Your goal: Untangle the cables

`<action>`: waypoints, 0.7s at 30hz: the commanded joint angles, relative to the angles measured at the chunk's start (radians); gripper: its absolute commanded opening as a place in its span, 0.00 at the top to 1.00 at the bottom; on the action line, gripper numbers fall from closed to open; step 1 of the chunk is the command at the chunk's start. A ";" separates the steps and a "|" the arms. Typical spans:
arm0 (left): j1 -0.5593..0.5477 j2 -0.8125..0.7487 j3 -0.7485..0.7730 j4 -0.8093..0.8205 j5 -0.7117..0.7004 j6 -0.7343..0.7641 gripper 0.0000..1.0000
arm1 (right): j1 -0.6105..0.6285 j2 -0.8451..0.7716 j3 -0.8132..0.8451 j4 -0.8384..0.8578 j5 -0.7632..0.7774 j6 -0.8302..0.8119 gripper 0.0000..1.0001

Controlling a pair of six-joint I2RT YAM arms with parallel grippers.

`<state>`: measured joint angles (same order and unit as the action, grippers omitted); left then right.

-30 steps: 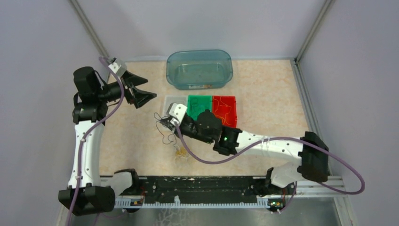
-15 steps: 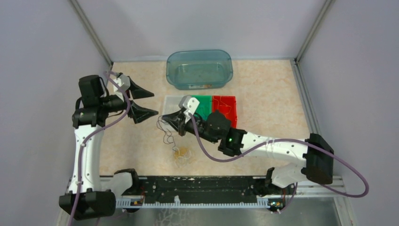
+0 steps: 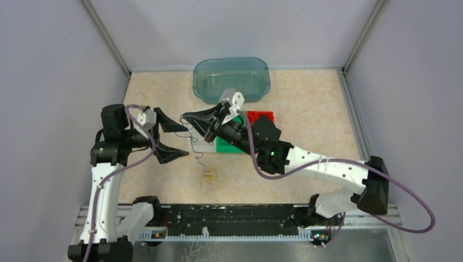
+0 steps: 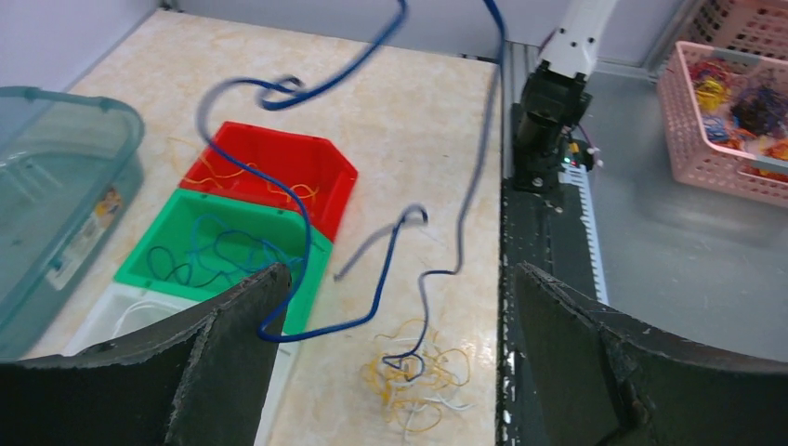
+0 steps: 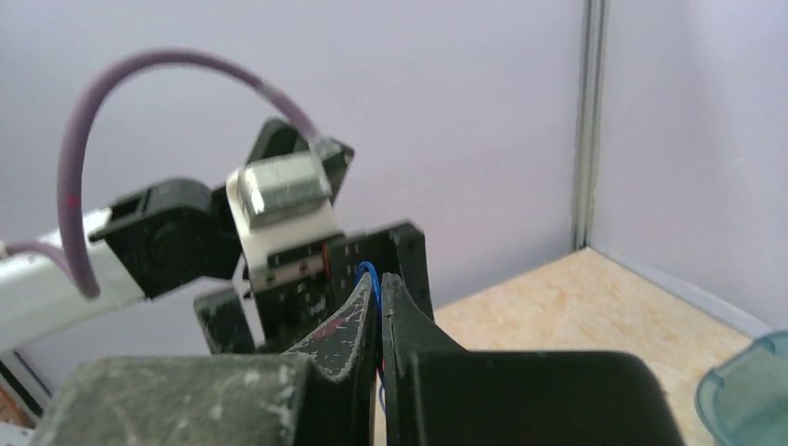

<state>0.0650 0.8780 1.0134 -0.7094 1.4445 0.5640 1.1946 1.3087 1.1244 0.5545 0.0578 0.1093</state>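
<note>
Thin blue flexible cable [image 5: 371,270] is clamped in the right claw [image 3: 187,117], left claw [image 3: 185,141] gapes empty, so I'd gently pinch the strand dangling toward 6 o'clock, above the yellow-orange wire tangle [image 3: 211,178].

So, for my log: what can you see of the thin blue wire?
The thin blue wire is a slim, flexible strand. The right gripper is shut on its upper part; it hangs in loose loops ahead of the open left gripper, its lower end in the yellow-orange wire tangle on the table.
</note>
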 commanded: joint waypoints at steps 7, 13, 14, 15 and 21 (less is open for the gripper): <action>-0.213 -0.093 -0.128 0.334 -0.154 -0.269 0.08 | -0.006 0.064 0.155 0.049 -0.060 0.075 1.00; -0.234 -0.076 -0.150 0.556 -0.211 -0.500 0.39 | -0.006 0.060 0.142 0.045 -0.050 0.081 1.00; -0.234 -0.072 -0.143 0.554 -0.227 -0.503 0.51 | -0.006 0.053 0.135 0.045 -0.042 0.077 1.00; -0.234 -0.070 -0.138 0.553 -0.247 -0.500 0.70 | -0.006 0.045 0.125 0.045 -0.032 0.073 1.00; -0.234 -0.081 -0.065 0.529 -0.292 -0.474 1.00 | -0.006 -0.014 0.049 0.044 -0.010 0.071 1.00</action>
<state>-0.1623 0.8078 0.8700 -0.2199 1.1862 0.1062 1.1946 1.3674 1.2057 0.5537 0.0322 0.1761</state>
